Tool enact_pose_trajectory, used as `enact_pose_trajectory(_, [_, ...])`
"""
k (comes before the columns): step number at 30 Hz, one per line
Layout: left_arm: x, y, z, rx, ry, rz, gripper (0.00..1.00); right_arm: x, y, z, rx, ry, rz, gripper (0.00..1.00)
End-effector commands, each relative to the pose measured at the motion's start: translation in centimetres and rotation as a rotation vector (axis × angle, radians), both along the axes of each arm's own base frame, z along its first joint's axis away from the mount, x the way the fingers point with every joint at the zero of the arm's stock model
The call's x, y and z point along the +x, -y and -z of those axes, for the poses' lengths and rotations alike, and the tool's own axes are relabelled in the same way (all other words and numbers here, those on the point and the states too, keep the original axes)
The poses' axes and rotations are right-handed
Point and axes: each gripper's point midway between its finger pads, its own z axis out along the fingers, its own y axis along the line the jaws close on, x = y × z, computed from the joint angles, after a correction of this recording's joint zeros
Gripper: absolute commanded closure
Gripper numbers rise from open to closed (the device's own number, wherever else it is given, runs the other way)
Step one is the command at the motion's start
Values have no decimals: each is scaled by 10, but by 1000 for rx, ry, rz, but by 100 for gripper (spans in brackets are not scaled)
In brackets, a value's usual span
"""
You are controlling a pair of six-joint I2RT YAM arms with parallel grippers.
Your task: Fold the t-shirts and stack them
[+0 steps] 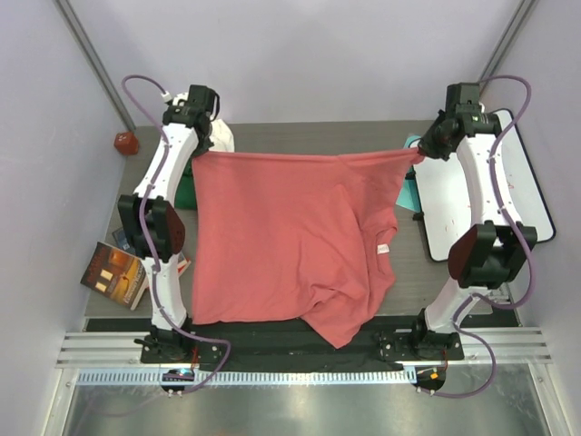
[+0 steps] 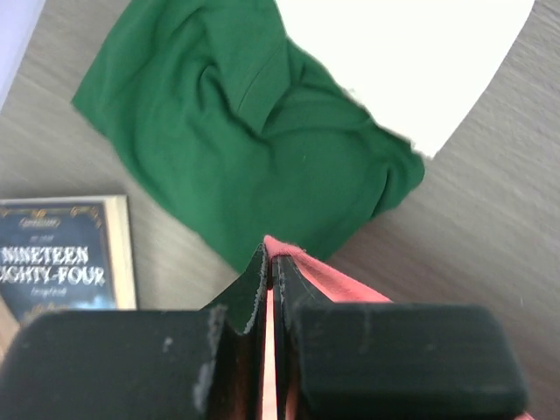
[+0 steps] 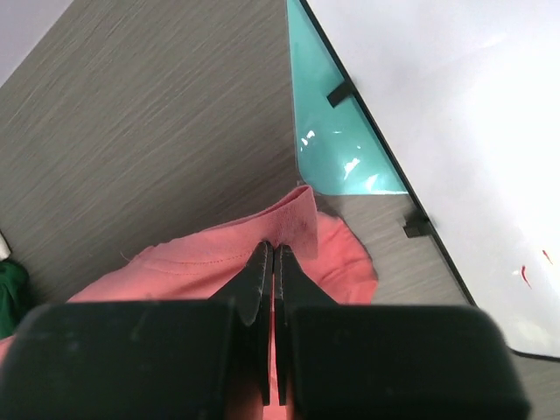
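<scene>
The salmon-pink soft cloth t-shirt (image 1: 290, 236) hangs stretched between the two arms, its far edge pulled into a taut line across the grey wood-grain table (image 1: 309, 136). Its lower part drapes toward the arm bases, and the small white neck label (image 1: 383, 247) shows near its right side.

The left gripper (image 1: 200, 153) is pinched closed on the shirt's far-left corner. In the left wrist view, a thin fold of pink cloth (image 2: 302, 262) runs up between the black fingers (image 2: 249, 289) and pokes out just past their tips.

The right gripper (image 1: 420, 152) is likewise clamped tight on the far-right corner. From its wrist camera, a small flap of the pink shirt (image 3: 293, 219) stands above the closed fingertips (image 3: 258, 271), with the rest bunched just beside and below them.

Below the left gripper lie the crumpled dark green t-shirt (image 2: 262, 131) and, touching its far side, the cream-white t-shirt (image 2: 402, 61). A dark glossy book (image 2: 61, 254) rests near the green shirt. A white board with a black rim (image 3: 455, 131) and a teal sheet (image 3: 337, 131) lie beside the right gripper.
</scene>
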Motion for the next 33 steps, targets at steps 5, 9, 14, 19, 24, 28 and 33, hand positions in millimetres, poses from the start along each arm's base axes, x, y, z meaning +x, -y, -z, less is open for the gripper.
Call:
enact_pose_trajectory(5, [47,-24,22,-15,39,-64,100,67,2,6,-66,24,7,99])
enact_pose_trajectory(9, [65,-20,38,-42,46,-71,100,98,-6,11,-59,34,1,99])
enact_pose_trajectory(14, [83,-8,63,-109,60,-63,100,119,-10,29,-56,22,-4,99])
enact_pose_trajectory(19, [96,-1,82,-159,51,-40,100,129,-17,58,-21,-12,-24,99])
enact_pose_trajectory(24, [95,-1,105,-177,7,-33,100,137,-27,77,6,-28,-42,99])
enact_pose_trajectory(28, [97,-5,109,-174,6,-34,100,147,-31,81,20,-5,-45,99])
enact_pose_trajectory(33, [104,-23,107,-177,35,-62,100,172,-37,74,46,83,-56,99])
